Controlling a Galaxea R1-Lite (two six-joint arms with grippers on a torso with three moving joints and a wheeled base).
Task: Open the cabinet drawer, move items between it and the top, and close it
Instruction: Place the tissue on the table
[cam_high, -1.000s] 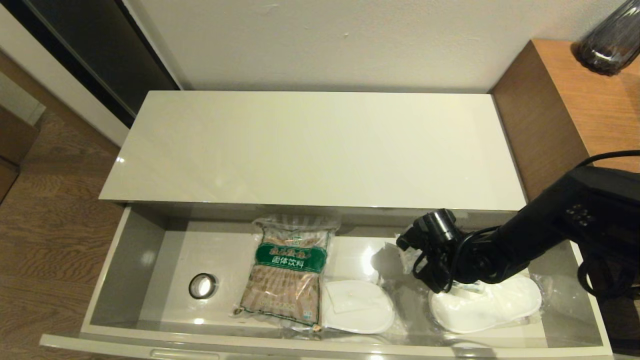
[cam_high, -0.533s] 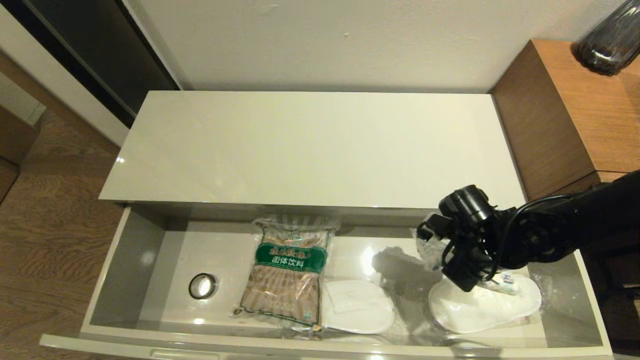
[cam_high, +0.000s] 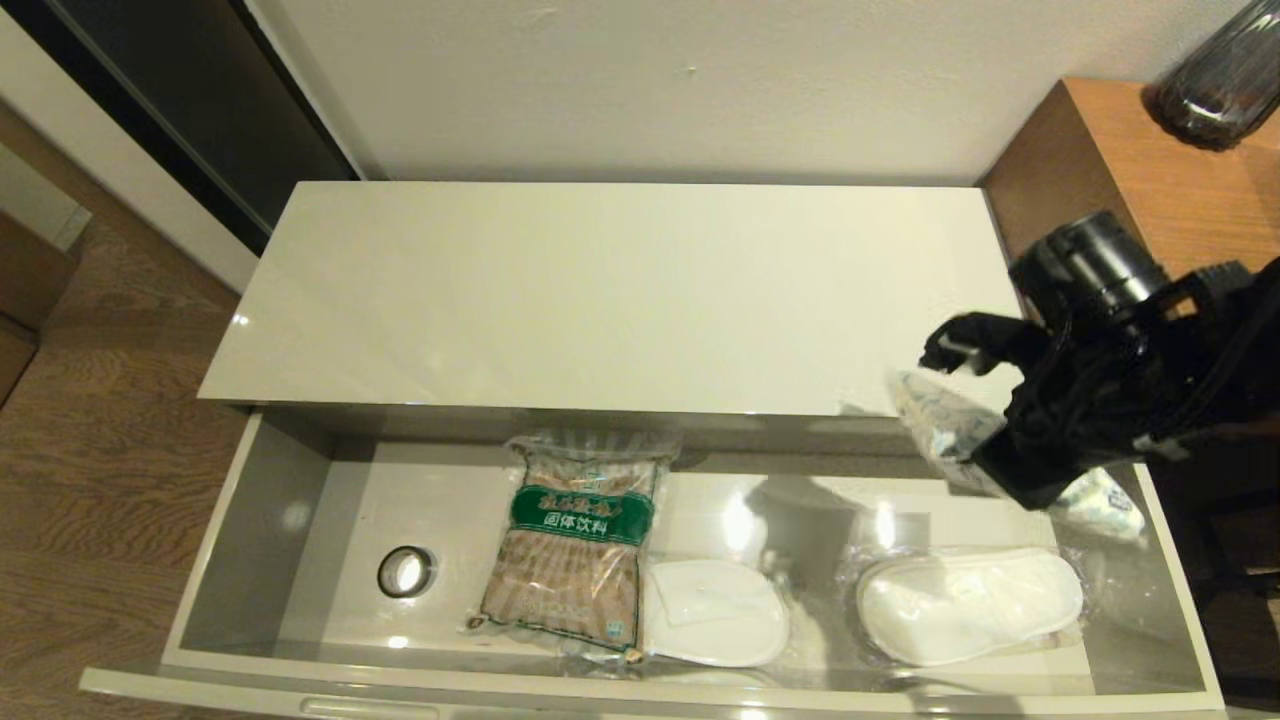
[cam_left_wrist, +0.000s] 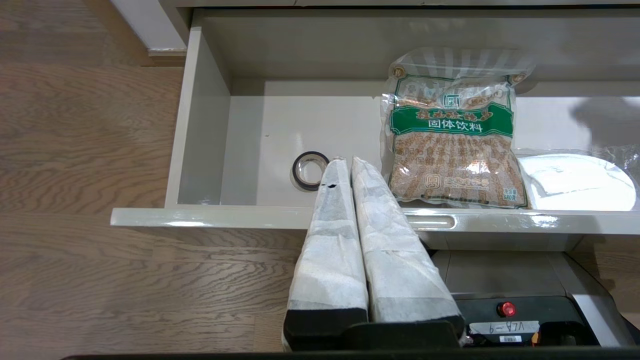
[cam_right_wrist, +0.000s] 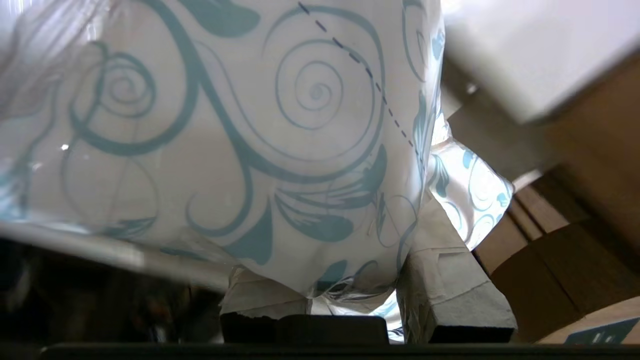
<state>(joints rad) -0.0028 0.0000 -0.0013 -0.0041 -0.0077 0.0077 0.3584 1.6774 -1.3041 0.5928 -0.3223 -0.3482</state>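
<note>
Drawer (cam_high: 250, 520) open; my right gripper (cam_high: 985, 440) clamps the pack (cam_high: 945, 425) above its right end. Packet (cam_high: 575, 540), tape (cam_high: 405, 572) remain; closing left. Left gripper (cam_left_wrist: 345, 165) closed, empty.

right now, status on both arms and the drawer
Right gripper shut on white soft pack with teal swirls, above open grey-beige drawer. Left gripper shut, idle.
</note>
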